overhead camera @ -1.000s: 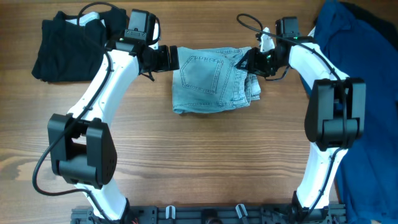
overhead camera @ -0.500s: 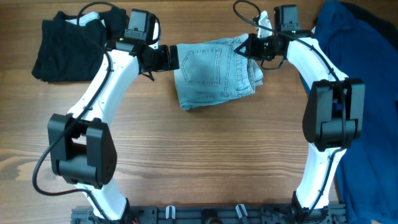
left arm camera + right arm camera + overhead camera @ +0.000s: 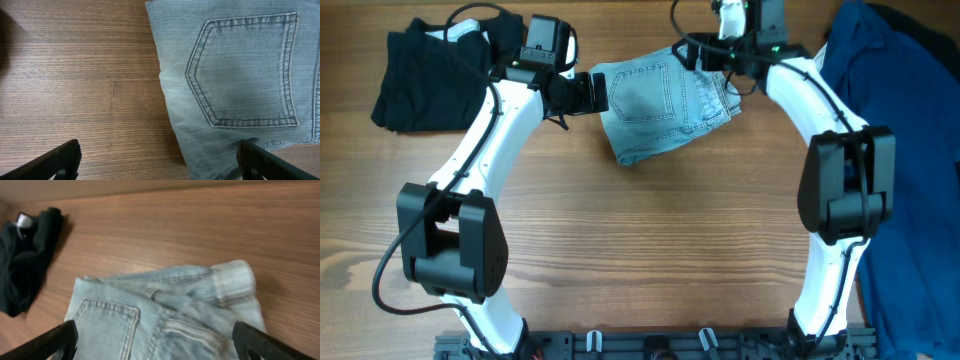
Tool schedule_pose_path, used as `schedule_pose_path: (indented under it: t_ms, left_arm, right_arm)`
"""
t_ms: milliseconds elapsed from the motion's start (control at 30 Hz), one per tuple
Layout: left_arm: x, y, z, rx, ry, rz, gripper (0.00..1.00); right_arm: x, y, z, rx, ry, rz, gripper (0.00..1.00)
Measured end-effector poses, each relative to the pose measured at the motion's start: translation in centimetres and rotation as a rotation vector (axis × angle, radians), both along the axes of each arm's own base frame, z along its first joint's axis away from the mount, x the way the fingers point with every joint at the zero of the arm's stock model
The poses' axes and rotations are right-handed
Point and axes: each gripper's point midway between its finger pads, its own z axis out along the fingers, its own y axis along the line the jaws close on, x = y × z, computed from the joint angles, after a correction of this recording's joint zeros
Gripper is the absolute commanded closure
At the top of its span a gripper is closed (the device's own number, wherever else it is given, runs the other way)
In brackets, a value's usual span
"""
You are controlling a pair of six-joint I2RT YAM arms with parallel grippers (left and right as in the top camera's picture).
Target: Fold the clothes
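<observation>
**Both grippers spread wide at the folded denim shorts**

From overhead, the pale denim shorts (image 3: 665,100) lie folded and slightly skewed at the far side of the table (image 3: 640,230), between the two grippers. The left gripper (image 3: 592,93) sits at their left edge and the right gripper (image 3: 690,55) at their far right corner.

The left wrist view adds what the top view blurs. Its fingers (image 3: 60,160) stand wide apart, one over bare wood and the other over denim, clamped on nothing. The shorts' edge runs down between them, and a back pocket (image 3: 245,70) with double stitching lies just ahead and to the right.

The right wrist view shows that gripper's fingers (image 3: 55,342) also far apart. Bunched layers and a paler waistband (image 3: 232,280) lie just ahead of them, with the same stitched pocket ahead to the left. Whether either gripper touches the cloth cannot be told.

A black garment (image 3: 425,75) lies well beyond the left gripper's outer side. Only the overhead view shows the dark-blue garment (image 3: 910,120), outside the right arm.

The table is brown wood grain, with a dark rail (image 3: 640,345) along its near edge. Nothing of the room shows.
</observation>
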Motion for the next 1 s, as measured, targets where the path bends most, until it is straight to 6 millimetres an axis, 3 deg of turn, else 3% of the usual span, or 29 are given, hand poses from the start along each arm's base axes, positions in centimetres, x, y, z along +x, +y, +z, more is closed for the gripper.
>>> schedule_pose_path:
  t_ms: [133, 200, 267, 333, 433, 533, 633, 733, 867, 1000]
  left_arm:
    - [0.0, -0.2, 0.0, 0.000, 0.000, -0.004, 0.00]
    - [-0.1, -0.8, 0.0, 0.002, -0.004, -0.021, 0.00]
    - [0.1, -2.2, 0.2, 0.001, -0.033, -0.062, 0.00]
    - [0.9, -4.4, 0.2, -0.008, -0.078, -0.110, 0.00]
    - [1.0, -7.6, -2.1, -0.017, -0.079, -0.215, 0.00]
    - [-1.1, -10.2, -6.1, 0.004, 0.006, -0.377, 0.00]
    - [-3.3, -11.3, -7.9, 0.046, 0.068, -0.504, 0.00]
    - [-5.1, -12.0, -8.5, 0.097, 0.090, -0.632, 0.00]
    - [-5.0, -10.7, -9.1, 0.215, 0.078, -0.671, 0.00]
    - [-6.8, -6.6, -11.4, 0.371, 0.177, -0.685, 0.00]
  right_arm:
    - [-0.1, -4.2, 4.6, -0.034, 0.009, -0.084, 0.00]
    - [-0.8, -7.1, 8.3, -0.042, -0.016, -0.141, 0.00]
    - [-1.8, -9.3, 11.0, -0.053, -0.035, -0.178, 0.00]
    - [-2.8, -10.3, 12.2, -0.067, -0.027, -0.196, 0.00]
    - [-3.9, -10.1, 11.1, -0.095, 0.030, -0.184, 0.00]
    - [-4.2, -10.1, 10.5, -0.110, 0.051, -0.181, 0.00]
    - [-4.4, -10.3, 10.3, -0.121, 0.064, -0.189, 0.00]
    - [-4.4, -10.3, 10.2, -0.122, 0.066, -0.189, 0.00]
    - [-4.6, -10.3, 10.1, -0.125, 0.074, -0.191, 0.00]
    - [-4.6, -10.3, 10.0, -0.125, 0.080, -0.191, 0.00]
